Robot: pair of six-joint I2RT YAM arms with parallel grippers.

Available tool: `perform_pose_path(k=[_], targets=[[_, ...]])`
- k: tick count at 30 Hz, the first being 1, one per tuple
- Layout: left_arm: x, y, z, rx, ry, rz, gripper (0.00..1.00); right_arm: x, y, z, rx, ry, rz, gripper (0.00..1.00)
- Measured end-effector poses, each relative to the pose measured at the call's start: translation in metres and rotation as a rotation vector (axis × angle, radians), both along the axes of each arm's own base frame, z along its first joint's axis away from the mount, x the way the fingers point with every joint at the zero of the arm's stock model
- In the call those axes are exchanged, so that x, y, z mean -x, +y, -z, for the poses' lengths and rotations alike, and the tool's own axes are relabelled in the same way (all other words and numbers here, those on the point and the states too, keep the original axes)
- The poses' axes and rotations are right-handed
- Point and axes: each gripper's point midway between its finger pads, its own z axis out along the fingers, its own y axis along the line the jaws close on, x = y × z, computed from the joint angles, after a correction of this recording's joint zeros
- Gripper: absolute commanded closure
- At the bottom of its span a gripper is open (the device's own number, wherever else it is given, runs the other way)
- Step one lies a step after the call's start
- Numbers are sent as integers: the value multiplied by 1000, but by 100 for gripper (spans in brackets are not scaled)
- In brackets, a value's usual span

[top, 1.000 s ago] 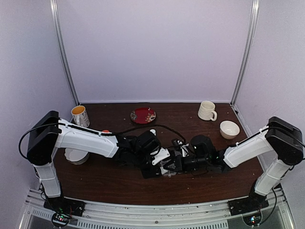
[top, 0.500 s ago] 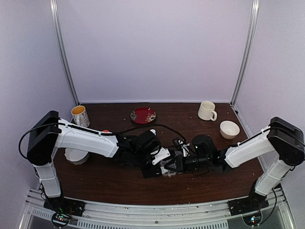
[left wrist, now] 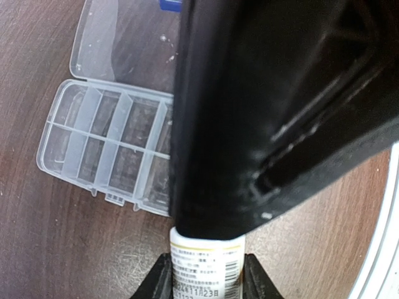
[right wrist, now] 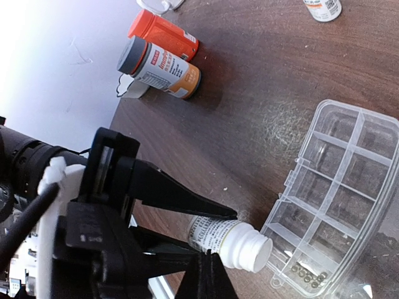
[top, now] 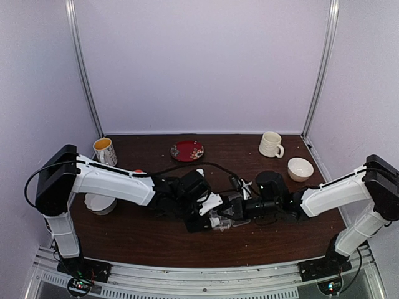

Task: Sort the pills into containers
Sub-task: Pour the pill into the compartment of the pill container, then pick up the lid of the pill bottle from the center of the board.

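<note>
My left gripper [left wrist: 207, 277] is shut on a small white labelled bottle [left wrist: 207, 261]. In the right wrist view the bottle [right wrist: 227, 240] is capped and lies tilted, its white cap at the near edge of the clear organizer box [right wrist: 340, 187]. Several tiny round pills [right wrist: 307, 274] lie in the box's near corner cell; the other cells look empty. The box shows with its lid open in the left wrist view [left wrist: 103, 146]. My right gripper [right wrist: 209, 265] looks shut, its tip just under the bottle's body. In the top view both grippers meet at the table's middle [top: 221, 212].
An orange bottle [right wrist: 163, 34] and a grey-capped bottle [right wrist: 159, 67] lie beyond the box, with another white bottle [right wrist: 323, 7] farther off. A yellow mug [top: 105, 151], red plate [top: 187, 150], white mug [top: 270, 144] and white bowl [top: 300, 169] stand along the back.
My right arm's wrist has drawn back to the right, away from the left gripper. The left arm and the bottle have stayed in place.
</note>
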Motion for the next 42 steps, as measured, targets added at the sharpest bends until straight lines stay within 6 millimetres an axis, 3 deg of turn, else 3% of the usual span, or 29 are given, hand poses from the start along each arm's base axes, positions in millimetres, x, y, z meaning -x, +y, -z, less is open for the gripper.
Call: perform_pose_path(k=[3,9,13,17,22,28,32,34,37,42], targets=[[-1,-1,-1,3,-2,0,100,0,-1,-2,-8,-6,1,100],[1,1,1,-5,3,0,100,1,3,32,57,58,-15,100],[0,3,3,-15,4,-3,100,3,5,35,59,67,-22,100],[0,1,2,-8,3,-2,100,3,3,30,54,58,-17,100],[0,0,2,-3,3,-1,100,1,-3,2,9,-5,2,100],[-1,-1,1,5,0,0,100,-4,-11,-3,27,-33,23,100],[-3,-5,-1,32,-14,-1,100,-8,-23,0,66,-40,48,96],[-3,-4,1,38,-18,-1,100,-12,-32,-1,89,-53,68,87],[-3,-4,1,55,-26,-2,100,-20,-51,-5,134,-82,107,75],[-1,0,0,74,-40,-5,100,-30,-89,-6,267,-132,177,69]])
